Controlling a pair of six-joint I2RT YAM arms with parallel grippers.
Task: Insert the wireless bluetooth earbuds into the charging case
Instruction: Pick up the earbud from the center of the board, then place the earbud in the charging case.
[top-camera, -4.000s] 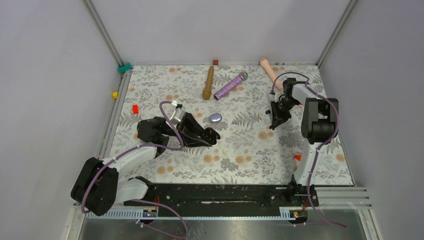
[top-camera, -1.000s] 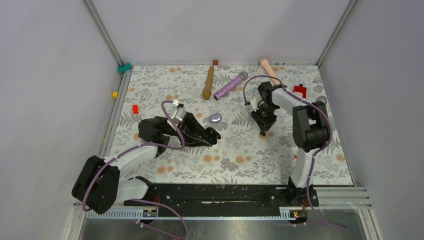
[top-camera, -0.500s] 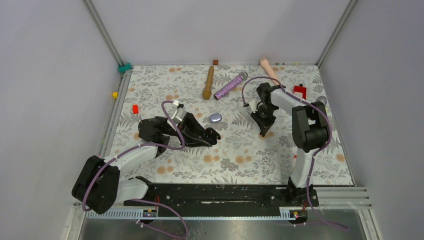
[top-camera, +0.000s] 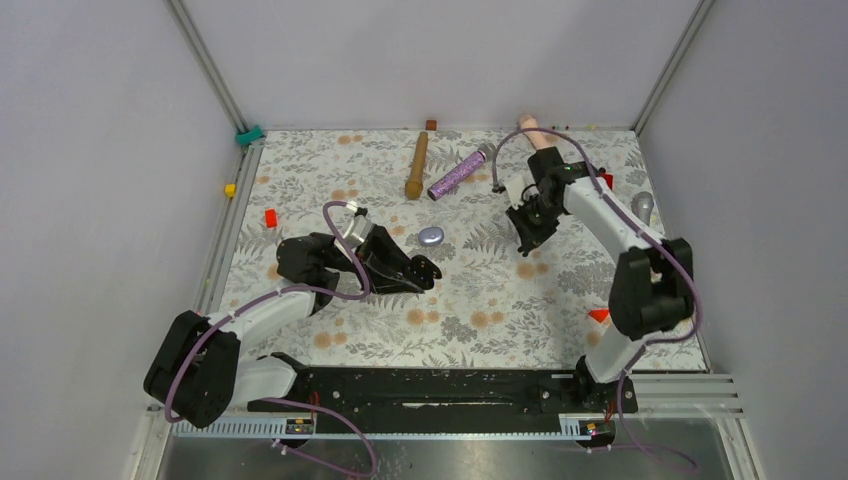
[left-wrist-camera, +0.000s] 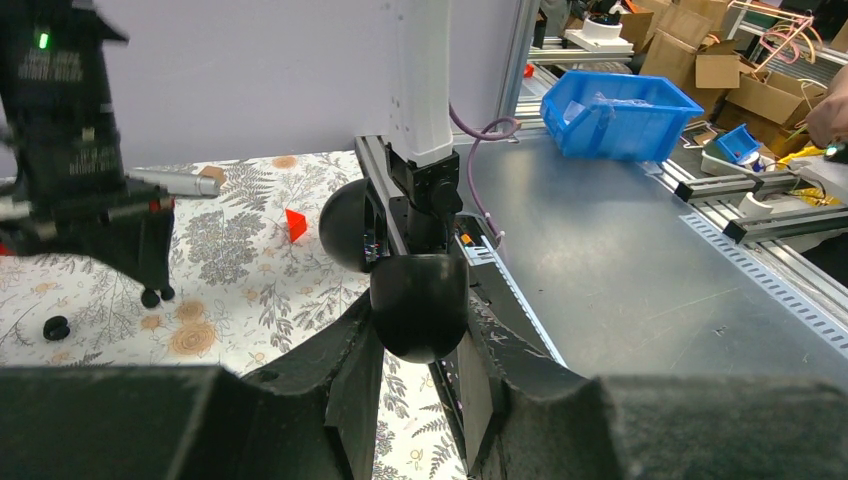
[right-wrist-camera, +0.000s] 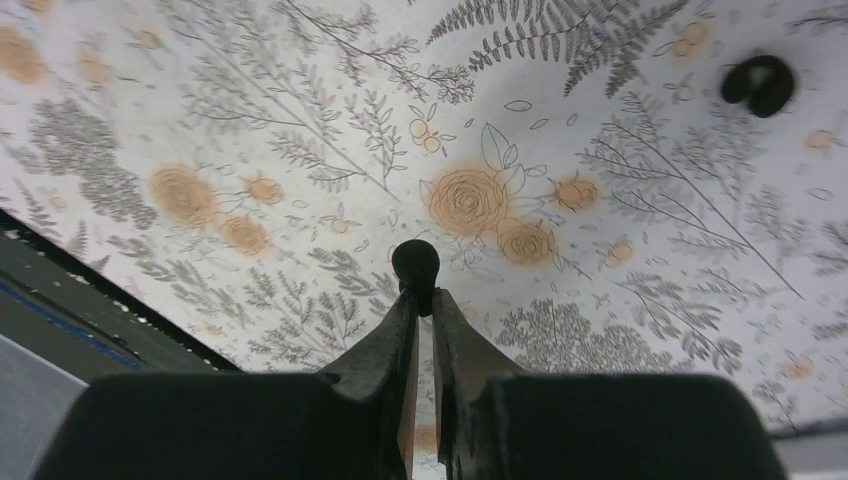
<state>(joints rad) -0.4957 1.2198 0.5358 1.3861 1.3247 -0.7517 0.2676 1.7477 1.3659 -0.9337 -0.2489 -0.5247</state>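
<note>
My left gripper (top-camera: 418, 272) (left-wrist-camera: 418, 335) hovers high over the middle of the table, shut on the black charging case (left-wrist-camera: 418, 300), whose round lid (left-wrist-camera: 348, 225) stands open behind it. Right of centre, my right gripper (top-camera: 527, 246) (right-wrist-camera: 418, 292) is above the cloth, shut on a black earbud (right-wrist-camera: 415, 262) pinched at its fingertips. A second black earbud (right-wrist-camera: 757, 83) (left-wrist-camera: 55, 327) lies loose on the floral cloth a short way from it. In the left wrist view the right gripper (left-wrist-camera: 153, 293) hangs to the case's left.
A lilac oval case (top-camera: 431, 236) lies just beyond the left gripper. At the back lie a brown microphone (top-camera: 416, 165), a glittery purple one (top-camera: 460, 172) and a pink one (top-camera: 533, 130). Small red blocks (top-camera: 270, 217) (top-camera: 599, 315) sit near the side edges.
My right gripper's jaws have closed onto the black earbud and lifted it slightly, the elbow swinging rightward. The left arm with the case has stayed still.
</note>
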